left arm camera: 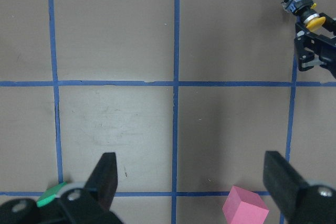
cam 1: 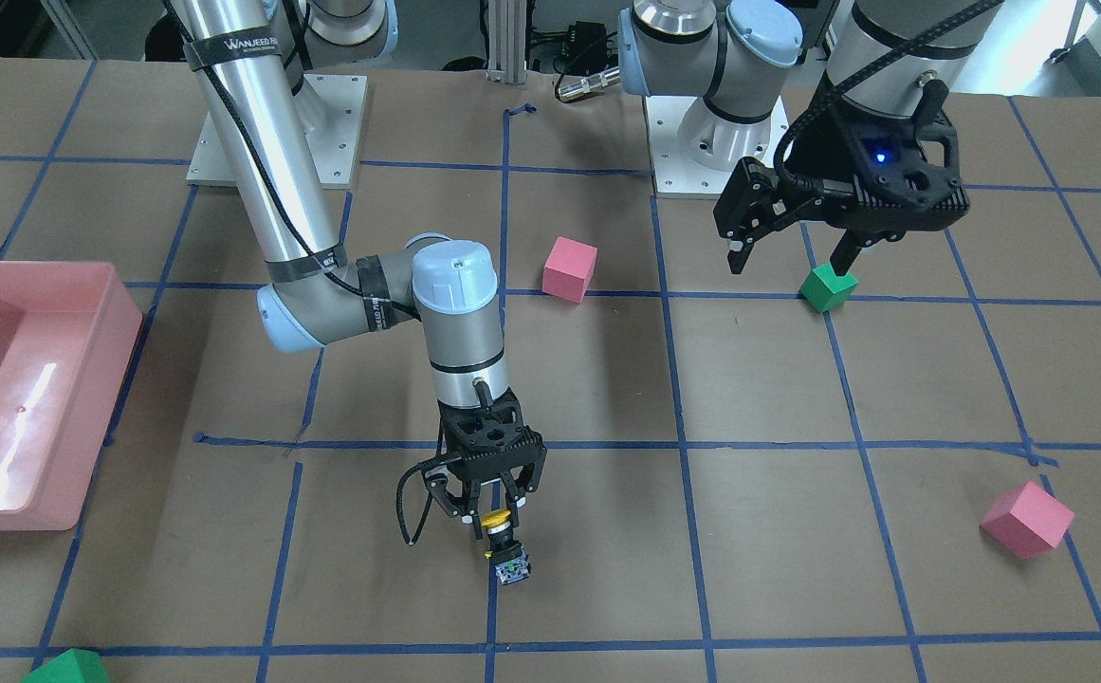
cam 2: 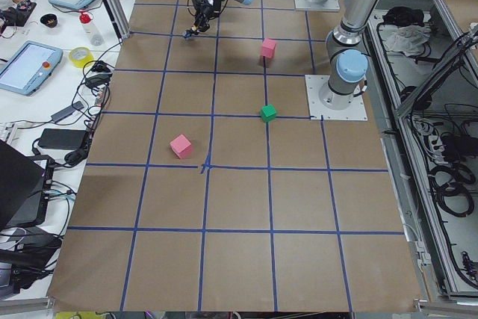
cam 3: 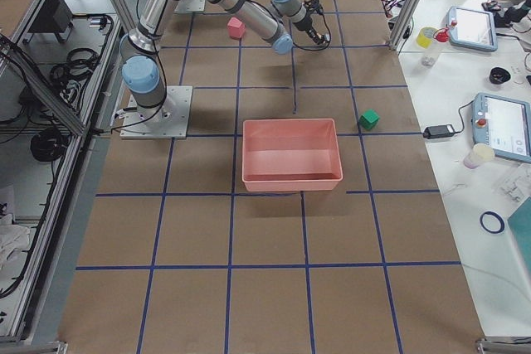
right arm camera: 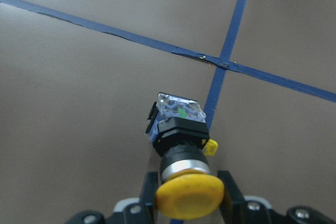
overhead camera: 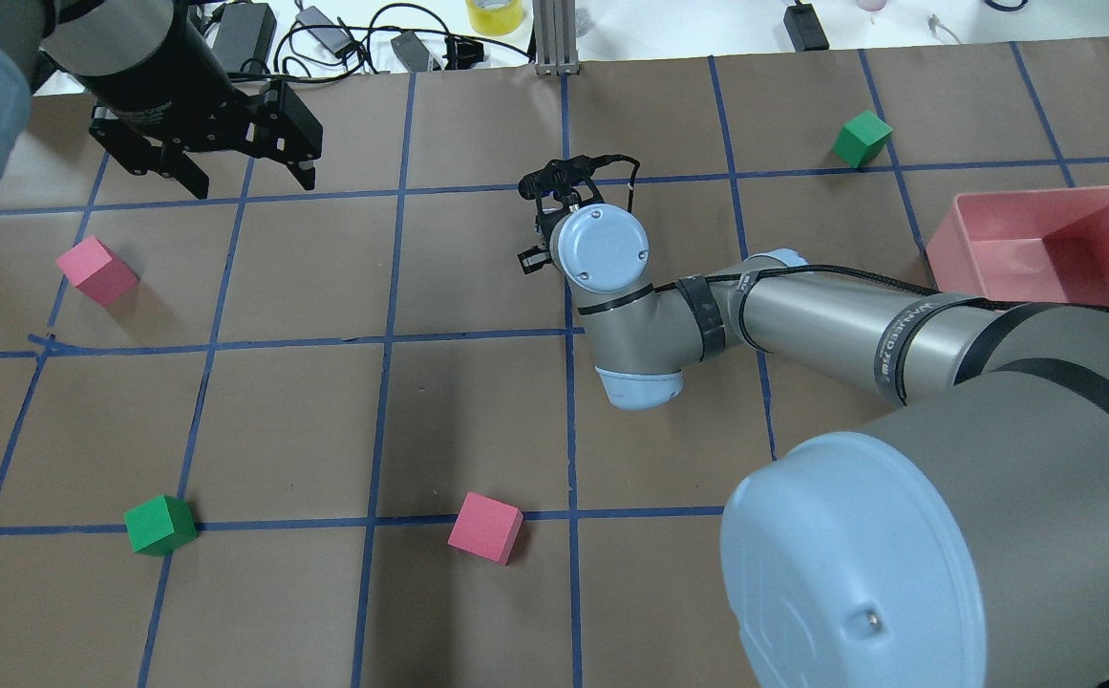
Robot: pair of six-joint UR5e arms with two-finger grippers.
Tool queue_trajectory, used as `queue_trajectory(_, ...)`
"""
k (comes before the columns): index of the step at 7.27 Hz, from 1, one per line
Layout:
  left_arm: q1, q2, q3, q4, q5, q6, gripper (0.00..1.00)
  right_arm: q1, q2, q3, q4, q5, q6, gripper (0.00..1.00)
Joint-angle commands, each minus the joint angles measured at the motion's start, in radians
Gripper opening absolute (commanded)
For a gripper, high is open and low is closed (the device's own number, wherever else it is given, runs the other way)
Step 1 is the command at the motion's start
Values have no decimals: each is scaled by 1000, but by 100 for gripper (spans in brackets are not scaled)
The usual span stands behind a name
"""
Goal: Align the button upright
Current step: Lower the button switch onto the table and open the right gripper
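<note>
The button (cam 1: 504,550) has a yellow cap, a black body and a grey block base, and sits on a blue tape line near the table's front. It leans, with the cap up and the base on or just above the paper. My right gripper (cam 1: 486,512) points down and is shut on the yellow cap; in the right wrist view the button (right arm camera: 181,145) has a finger (right arm camera: 149,192) on each side of its cap. My left gripper (cam 1: 787,267) hangs open and empty above the table, far off, by a green cube (cam 1: 828,287). The left wrist view shows the button (left arm camera: 302,4) at top right.
A pink bin (cam 1: 123,379) stands at the table's end on my right. Pink cubes (cam 1: 569,268) (cam 1: 1027,519) and another green cube (cam 1: 66,669) lie scattered on the brown paper with its blue tape grid. Cables and devices lie beyond the far edge (overhead camera: 325,38).
</note>
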Motion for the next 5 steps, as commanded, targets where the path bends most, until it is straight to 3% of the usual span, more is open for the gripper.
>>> queue_trajectory(1,1,0,0,0,0,0,100,12,1,-1,2,1,46,22)
queue_trajectory(2,1,0,0,0,0,0,100,15,1,0,3,2,46,23)
queue_trajectory(4,1,0,0,0,0,0,100,16,1,-1,3,2,51,57)
queue_trajectory(5,1,0,0,0,0,0,100,16,-1,-1,3,2,52,80)
